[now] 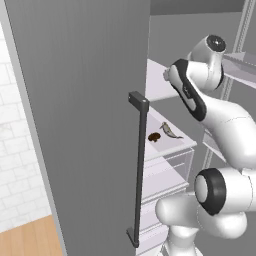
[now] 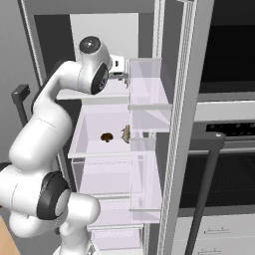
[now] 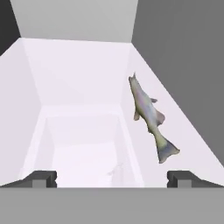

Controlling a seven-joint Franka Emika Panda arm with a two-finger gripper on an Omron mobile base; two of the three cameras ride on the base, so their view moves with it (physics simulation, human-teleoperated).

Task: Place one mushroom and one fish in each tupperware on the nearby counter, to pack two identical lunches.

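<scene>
A silvery fish [image 3: 148, 114] lies on a white fridge shelf [image 3: 78, 83], up and to the right of my open gripper [image 3: 113, 178] in the hand view. Nothing is between the two dark fingertips [image 3: 43, 178]. In the right base view the gripper [image 2: 123, 75] reaches into the open fridge at the level of that shelf. The shelf below holds a brown mushroom [image 2: 106, 137] and another fish [image 2: 125, 133] side by side. The left base view shows the mushroom [image 1: 154, 136] left of that other fish [image 1: 169, 131]. The tupperwares and the counter are out of view.
The open grey fridge door [image 1: 85, 125] with its dark vertical handle [image 1: 138, 170] stands at my left. Clear drawers [image 2: 112, 177] sit below the shelf, and door bins [image 2: 149, 87] to its right. A dark oven [image 2: 229, 149] with a bar handle [image 2: 204, 194] stands right of the fridge.
</scene>
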